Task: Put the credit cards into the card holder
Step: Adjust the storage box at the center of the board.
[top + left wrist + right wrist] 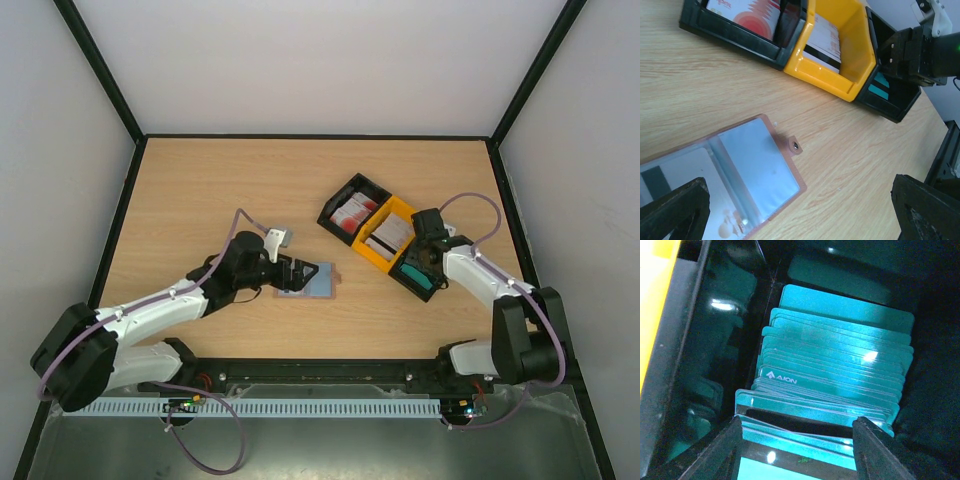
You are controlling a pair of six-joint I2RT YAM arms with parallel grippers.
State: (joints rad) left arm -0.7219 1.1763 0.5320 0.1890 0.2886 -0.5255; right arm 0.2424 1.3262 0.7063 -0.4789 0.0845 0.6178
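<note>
Glossy plastic credit cards [840, 360], shiny black tray [715, 350], matt wood-grain table [220, 190]

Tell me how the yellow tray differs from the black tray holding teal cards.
The yellow tray holds whitish cards with a dark stripe; the black tray holds teal cards. The right gripper reaches into the black tray, none into the yellow tray. Both are open-topped and sit side by side.

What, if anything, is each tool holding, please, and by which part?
Left tool: nothing, open over the wallet. Right tool straddles teal cards; grip cannot be told.
</note>
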